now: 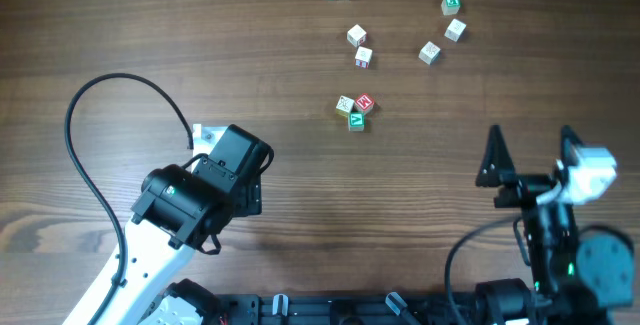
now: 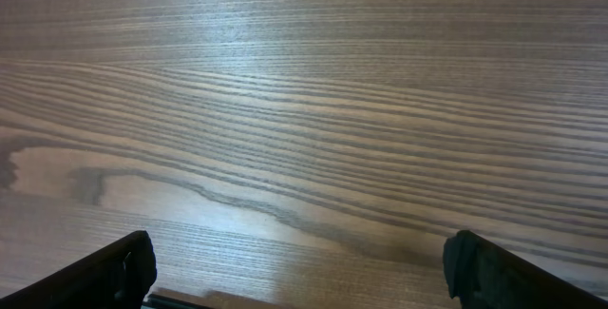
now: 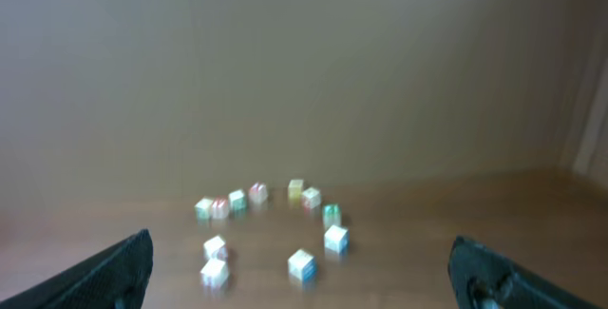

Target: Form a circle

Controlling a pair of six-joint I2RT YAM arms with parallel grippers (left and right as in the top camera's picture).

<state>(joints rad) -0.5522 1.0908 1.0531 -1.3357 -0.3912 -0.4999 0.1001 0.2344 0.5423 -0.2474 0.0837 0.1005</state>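
We saw the blocks [image 1: 356, 35] strewn in a loose, gapped ring toward one o'clock on the table [image 1: 150, 15], with a trio [image 1: 356, 110] clumped at the ring's seven o'clock. The left gripper [image 2: 299, 257] at eight o'clock and the right gripper [image 1: 532, 155] at four o'clock both stood spread wide, holding nothing, well apart from the blocks.

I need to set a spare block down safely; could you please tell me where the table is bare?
Widest free patch: the table left of the block ring, above the left arm. Another lies between that arm and the right arm, below the three-block cluster. Crowded: the top right, around the ring.
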